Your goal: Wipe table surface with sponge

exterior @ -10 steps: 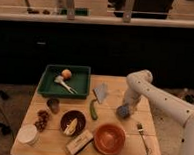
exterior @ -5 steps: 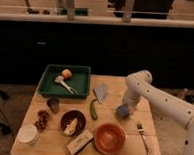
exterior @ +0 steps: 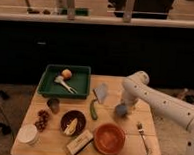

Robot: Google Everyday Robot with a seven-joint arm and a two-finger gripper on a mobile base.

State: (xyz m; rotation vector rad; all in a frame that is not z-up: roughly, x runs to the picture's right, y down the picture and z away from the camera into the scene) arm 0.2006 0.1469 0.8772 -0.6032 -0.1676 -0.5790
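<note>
Camera view: my pincer (exterior: 122, 105) hangs low over the right half of the table surface (exterior: 133, 122), and the sponge (exterior: 120, 111) is right at its tip, off the wood. The pincer is shut, pinching the block. I judge the sponge light, soft and squashy: it will give under pressure and drag on the planks rather than slide, so I would press it flat. The orange bowl (exterior: 109, 138) lies nearer the camera than the pincer, the fork (exterior: 144, 137) off to its right, and the flat grey piece (exterior: 100, 91) beyond it to the left. Against half a second ago the sponge and pincer sit almost where they were — a slight nudge at most — and nothing else has shifted.
</note>
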